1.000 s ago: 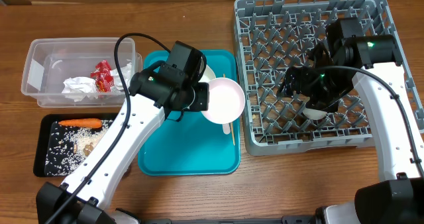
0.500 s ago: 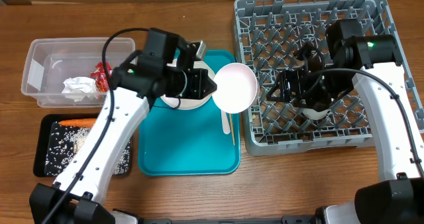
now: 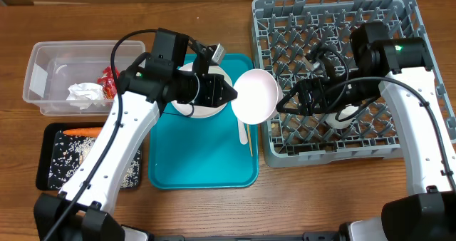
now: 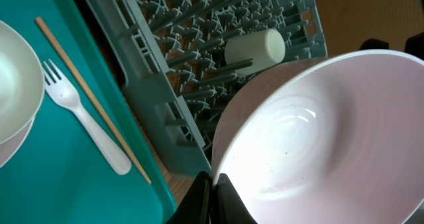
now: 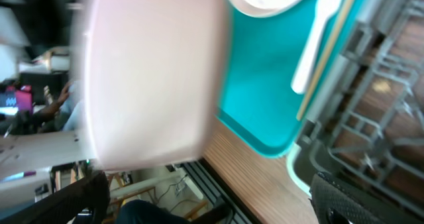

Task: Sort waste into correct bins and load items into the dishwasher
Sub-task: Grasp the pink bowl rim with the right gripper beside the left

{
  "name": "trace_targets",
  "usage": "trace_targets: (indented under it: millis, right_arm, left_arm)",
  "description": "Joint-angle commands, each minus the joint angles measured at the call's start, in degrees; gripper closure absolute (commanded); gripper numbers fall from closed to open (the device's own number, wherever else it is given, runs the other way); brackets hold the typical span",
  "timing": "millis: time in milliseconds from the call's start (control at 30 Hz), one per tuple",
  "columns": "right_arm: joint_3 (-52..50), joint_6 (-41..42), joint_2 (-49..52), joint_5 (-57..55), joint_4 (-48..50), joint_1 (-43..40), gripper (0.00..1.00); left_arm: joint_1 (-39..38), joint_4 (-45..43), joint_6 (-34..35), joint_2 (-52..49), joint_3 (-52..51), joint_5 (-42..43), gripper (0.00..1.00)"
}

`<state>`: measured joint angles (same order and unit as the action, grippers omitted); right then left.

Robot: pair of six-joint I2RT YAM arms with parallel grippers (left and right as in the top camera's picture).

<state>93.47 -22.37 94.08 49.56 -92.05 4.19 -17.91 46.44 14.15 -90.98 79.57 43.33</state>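
A: On your worktop [image 3: 214,212], the grey dish rack [image 3: 285,41] sits right of the teal tray [image 3: 203,162]. The pink bowl [image 3: 255,96] hangs tilted over the seam between them.

B: Your left claw [image 4: 213,184] is pinched closed on that bowl's rim. Your right claw [image 3: 296,100] is spread wide with nothing in it, over the rack, facing the bowl's underside.

A: I'd judge this a handover. Close the right claw on the far rim before you release the left.

B: Then stand the bowl on edge between pegs, and steer clear of the small white cup [image 4: 255,47] lying in the rack.
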Motion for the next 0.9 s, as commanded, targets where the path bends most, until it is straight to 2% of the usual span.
trace_targets:
  millis: [0, 367, 767, 867]
  right_arm:
    - [-0.04, -5.14, -0.31, 4.94, 0.76, 0.31, 0.0]
    - [-0.04, -4.9, -0.31, 7.58, 5.53, 0.31, 0.0]
    - [-0.04, -0.94, -0.31, 10.36, 9.73, 0.31, 0.0]
    - [-0.04, -0.44, -0.31, 10.56, 9.68, 0.31, 0.06]
  left_arm:
    - [-0.37, -0.52, -1.99, -1.42, 1.7, 3.37, 0.96]
    - [-0.48, -3.82, -2.14, -2.16, 1.7, 8.68, 0.96]
    - [-0.98, -4.72, -2.14, -2.16, 1.7, 8.79, 0.96]
    - [-0.98, -4.7, -2.14, -2.16, 1.7, 8.74, 0.96]
